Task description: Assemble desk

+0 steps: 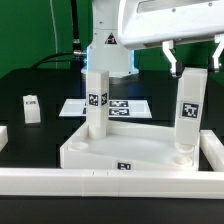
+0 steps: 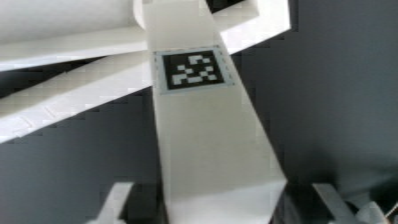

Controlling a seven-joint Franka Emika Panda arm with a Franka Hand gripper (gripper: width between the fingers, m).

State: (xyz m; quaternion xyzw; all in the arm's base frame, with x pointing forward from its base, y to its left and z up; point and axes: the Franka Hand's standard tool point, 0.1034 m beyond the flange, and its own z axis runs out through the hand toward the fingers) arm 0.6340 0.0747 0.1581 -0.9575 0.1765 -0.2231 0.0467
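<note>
The white tabletop [image 1: 130, 150] lies flat near the front of the table, its rims [image 2: 71, 100] also showing in the wrist view. Two tagged white legs stand at its corner sockets: one upright at the back left [image 1: 95, 100] and one tilted at the exterior view's right [image 1: 190, 112]. My gripper [image 1: 195, 66] hangs directly over the right leg, a finger on either side of its top. From the wrist, that leg [image 2: 214, 120] runs between the fingers [image 2: 121, 205]; the gripper [image 2: 228, 216] is closed on it and holds it.
A tagged white leg [image 1: 30, 107] lies loose on the black table at the exterior view's left. The marker board [image 1: 125, 106] lies behind the tabletop. White border rails run along the front [image 1: 100, 182] and the right [image 1: 213, 150]. The arm's base [image 1: 105, 50] rises at the back.
</note>
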